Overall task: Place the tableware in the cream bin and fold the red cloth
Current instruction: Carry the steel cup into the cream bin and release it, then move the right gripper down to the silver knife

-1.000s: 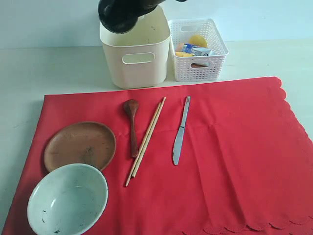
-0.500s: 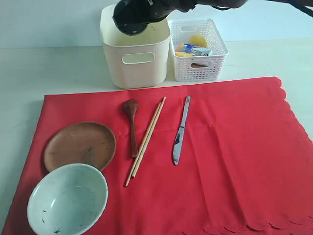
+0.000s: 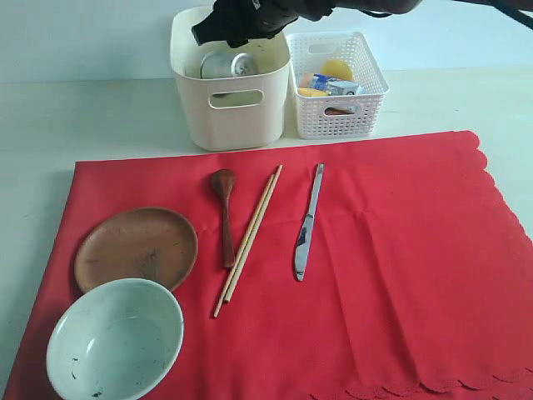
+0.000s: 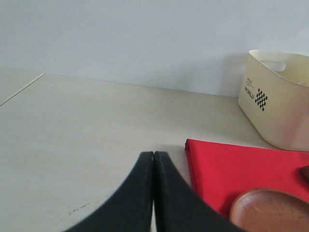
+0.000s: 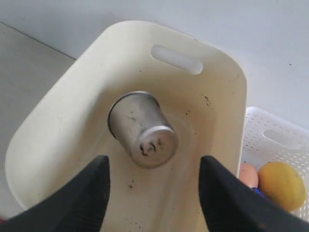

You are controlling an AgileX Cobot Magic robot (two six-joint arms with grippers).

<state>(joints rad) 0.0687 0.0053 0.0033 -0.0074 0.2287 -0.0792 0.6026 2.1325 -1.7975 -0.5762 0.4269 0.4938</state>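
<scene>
Cup (image 3: 223,65) inside bin (image 3: 233,117), basket (image 3: 337,117) just right of it, both behind cloth (image 3: 400,275). On cloth, left to right: plate (image 3: 136,247), spoon (image 3: 226,218), chopsticks (image 3: 247,242), knife (image 3: 306,225). Bowl (image 3: 115,339) in front of plate, overlapping its near rim.

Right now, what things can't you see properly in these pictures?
- Cup: the right wrist view shows no handle. In the exterior view the bin wall and the arm hide part of it.
- Basket contents: exterior view, mostly behind the lattice wall and too small to name.
- Cloth: exterior view, cut off by the bottom and right edges.
- Plate: left wrist view, cut off by the bottom edge.
</scene>
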